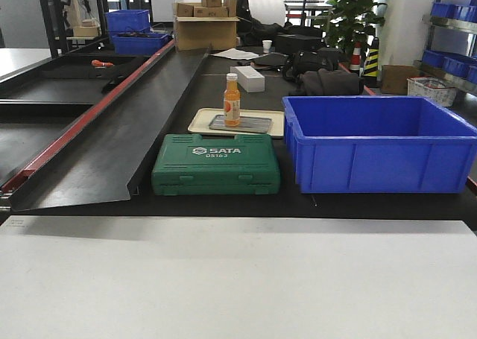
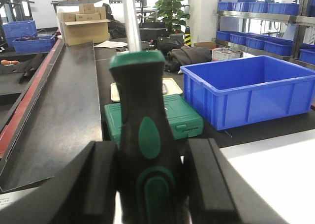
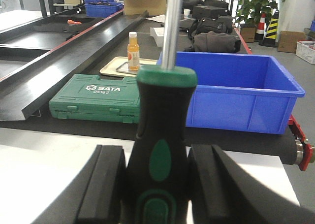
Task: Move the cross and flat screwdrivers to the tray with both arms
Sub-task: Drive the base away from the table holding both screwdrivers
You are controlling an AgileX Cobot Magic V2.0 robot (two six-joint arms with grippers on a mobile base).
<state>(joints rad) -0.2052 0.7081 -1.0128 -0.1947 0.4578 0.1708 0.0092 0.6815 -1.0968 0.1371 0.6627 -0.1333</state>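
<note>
Left wrist-mounted view: the left gripper (image 2: 150, 152) is clamped on the black-and-green handle of the left screwdriver (image 2: 142, 96), which is held upright between the fingers, shaft pointing away. Just ahead a green tool case (image 2: 177, 118) is seen, with a blue bin (image 2: 246, 91) ahead to the right. The right gripper (image 3: 156, 157) is likewise closed around the right screwdriver (image 3: 165, 101), also held upright. The green tool case and an orange bottle (image 3: 132, 51) are seen ahead to its left.
</note>
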